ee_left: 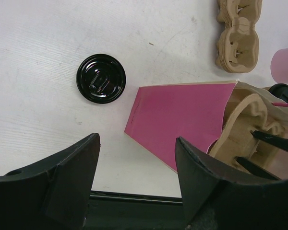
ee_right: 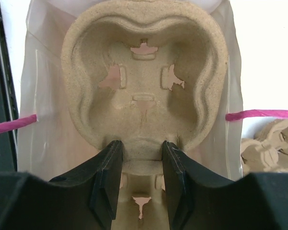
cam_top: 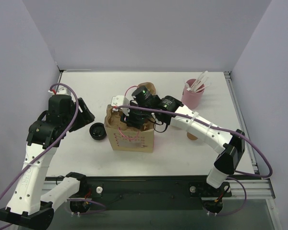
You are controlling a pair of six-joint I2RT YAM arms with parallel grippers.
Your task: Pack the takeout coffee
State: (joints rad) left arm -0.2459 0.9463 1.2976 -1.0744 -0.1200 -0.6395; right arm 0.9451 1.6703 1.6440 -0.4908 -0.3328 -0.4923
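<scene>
Kraft-brown paper makes up the bag [cam_top: 130, 138], which stands about midway along the bench [cam_top: 101, 86], nearer the near edge than the far one. Pink cord handles [ee_right: 261, 114] hang at its mouth, and the side facing the left arm is pink.

In the bag's mouth sits a moulded pulp tray [ee_right: 144, 72]. Its wells face up toward the right wrist camera, and the bag's pale lining fits close around it. The right jaws reach down into the bag and pinch the ridge between the tray's two wells, one finger on each side of it.

The left jaws are spread with nothing between them, hovering over the bench toward its left edge, to the left of the bag. A black lid [ee_left: 101, 78] lies flat on the bench just beside the bag on that side, not touching it.

Behind the bag, toward the far edge, lies a stack of more pulp trays [ee_left: 238, 33]. A pink cup [cam_top: 193, 95] holding white sticks [cam_top: 199, 82] stands toward the far right corner.

Of the takeout coffee, one small brown cup [cam_top: 192, 137] shows only in part beneath the right arm [cam_top: 204, 128]. It is on the bench between the bag and the right edge, outside the bag. How it stands and what it holds cannot be told.
</scene>
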